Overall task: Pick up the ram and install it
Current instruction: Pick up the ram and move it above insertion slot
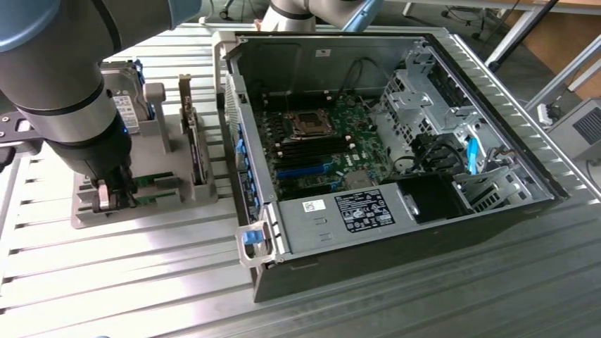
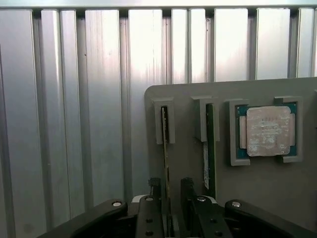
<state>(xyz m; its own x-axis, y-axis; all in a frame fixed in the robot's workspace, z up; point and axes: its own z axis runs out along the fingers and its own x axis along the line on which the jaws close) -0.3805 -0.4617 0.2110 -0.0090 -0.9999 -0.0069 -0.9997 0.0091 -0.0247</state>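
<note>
Two thin green ram sticks stand on edge in slots of a grey fixture plate (image 2: 277,188). One ram (image 2: 165,144) runs straight into the gap between my fingers, and the other ram (image 2: 210,148) stands one slot over, beside them. My gripper (image 2: 171,191) is open and straddles the first stick, with a dark finger (image 2: 155,187) on each side and a sliver of space at both. In the exterior view my gripper (image 1: 111,197) is low over the fixture (image 1: 141,211) at the exterior view's left, with green board (image 1: 155,184) showing just beside it.
A square silver processor chip (image 2: 267,130) lies in a pocket of the fixture. A dark upright expansion card (image 1: 193,141) and a hard drive (image 1: 127,98) stand on the same fixture. The opened computer case (image 1: 488,127) lies to the exterior view's right, with its motherboard (image 1: 314,151) exposed, on a ribbed aluminium table (image 1: 112,282).
</note>
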